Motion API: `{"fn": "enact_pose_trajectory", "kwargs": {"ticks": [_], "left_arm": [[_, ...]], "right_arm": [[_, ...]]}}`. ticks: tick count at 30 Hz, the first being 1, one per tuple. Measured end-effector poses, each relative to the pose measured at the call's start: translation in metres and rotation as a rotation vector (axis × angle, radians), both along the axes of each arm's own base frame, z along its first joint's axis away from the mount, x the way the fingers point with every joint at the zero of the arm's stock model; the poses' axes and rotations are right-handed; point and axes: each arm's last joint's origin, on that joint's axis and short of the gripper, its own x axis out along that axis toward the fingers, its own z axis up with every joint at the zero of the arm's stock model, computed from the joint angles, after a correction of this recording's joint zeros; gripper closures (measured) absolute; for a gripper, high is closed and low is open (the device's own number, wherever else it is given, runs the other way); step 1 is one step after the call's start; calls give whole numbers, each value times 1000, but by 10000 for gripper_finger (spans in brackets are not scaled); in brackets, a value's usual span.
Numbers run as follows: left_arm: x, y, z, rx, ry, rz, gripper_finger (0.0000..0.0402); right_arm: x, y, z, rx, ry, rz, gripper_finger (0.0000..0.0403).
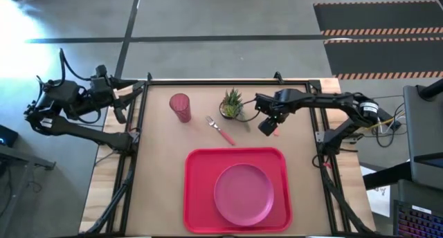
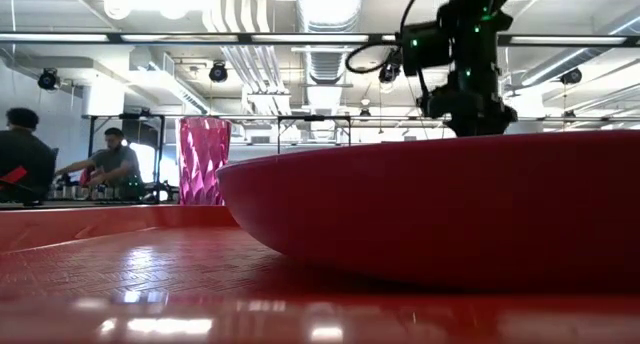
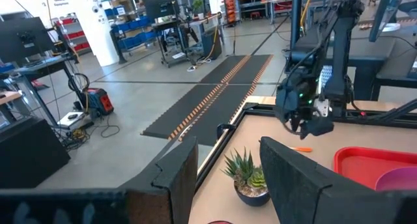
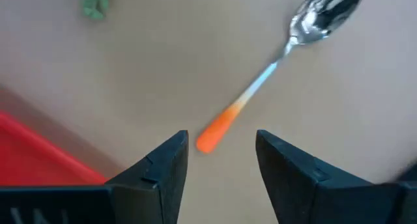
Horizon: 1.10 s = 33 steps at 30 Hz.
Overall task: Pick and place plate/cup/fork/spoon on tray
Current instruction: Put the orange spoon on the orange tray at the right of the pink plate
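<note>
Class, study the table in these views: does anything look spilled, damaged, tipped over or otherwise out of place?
Nothing stands out. The cup and the potted plant stand upright, the plate lies flat in the tray, and the fork and spoon lie undamaged on the table.

A small potted plant (image 1: 232, 104) stands on the table (image 1: 159, 169).

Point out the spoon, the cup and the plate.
spoon (image 4: 221, 129): right wrist view, on the orange handle near its end.
cup (image 1: 181, 108): high view, on the middle of its open top.
plate (image 1: 243, 194): high view, on the flat centre, where it sits in the tray.
</note>
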Motion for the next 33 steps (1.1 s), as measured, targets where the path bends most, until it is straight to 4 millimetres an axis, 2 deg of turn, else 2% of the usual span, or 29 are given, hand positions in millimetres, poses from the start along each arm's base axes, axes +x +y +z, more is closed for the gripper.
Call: {"fn": "enact_pose_trajectory", "kwargs": {"ticks": [10, 15, 20, 33], "left_arm": [[0, 0, 0, -2, -1, 0, 252], [0, 0, 0, -2, -1, 0, 252], [0, 0, 0, -2, -1, 0, 252], [1, 0, -1, -21, -6, 4, 252]], "right_arm": [[-12, -8, -27, 18, 4, -12, 231], [-14, -12, -41, 28, -56, -30, 232], [-11, -16, -45, 9, -126, -37, 230], [-21, -42, -49, -16, -152, -77, 229]]}}
